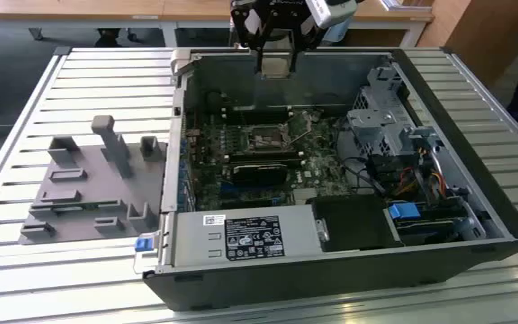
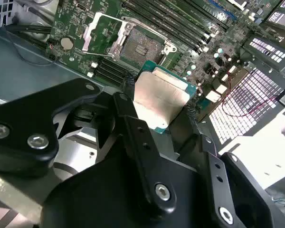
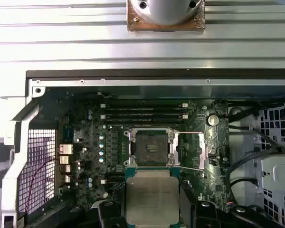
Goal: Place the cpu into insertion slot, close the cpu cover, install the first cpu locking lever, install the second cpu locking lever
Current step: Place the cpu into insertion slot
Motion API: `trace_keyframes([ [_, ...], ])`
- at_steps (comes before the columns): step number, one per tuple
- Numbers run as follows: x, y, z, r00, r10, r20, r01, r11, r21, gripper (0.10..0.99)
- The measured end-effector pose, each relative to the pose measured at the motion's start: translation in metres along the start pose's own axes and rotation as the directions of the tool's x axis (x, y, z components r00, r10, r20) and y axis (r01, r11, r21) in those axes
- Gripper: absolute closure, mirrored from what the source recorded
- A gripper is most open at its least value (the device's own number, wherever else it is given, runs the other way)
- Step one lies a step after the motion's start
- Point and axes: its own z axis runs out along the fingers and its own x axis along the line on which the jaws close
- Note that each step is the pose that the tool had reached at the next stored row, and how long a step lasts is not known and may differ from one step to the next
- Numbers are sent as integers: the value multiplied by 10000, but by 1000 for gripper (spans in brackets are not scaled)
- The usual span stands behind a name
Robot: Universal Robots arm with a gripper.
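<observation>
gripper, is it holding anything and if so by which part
The gripper holds the cpu pinched by two opposite side edges, with its metal top plate left uncovered. The cpu is not yet in the insertion slot.

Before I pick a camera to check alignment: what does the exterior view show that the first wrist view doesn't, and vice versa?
Exterior view: the grey fixture tray and the labelled power supply. First wrist view: the cpu cover lying open beside the insertion slot, and a coin battery. Both: the cpu held in the jaws, clear of the empty slot.
</observation>
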Motion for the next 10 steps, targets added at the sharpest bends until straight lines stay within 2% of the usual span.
trace_keyframes([
  [10,0,0,0,10000,48,4,-48,10000,-1,545],
])
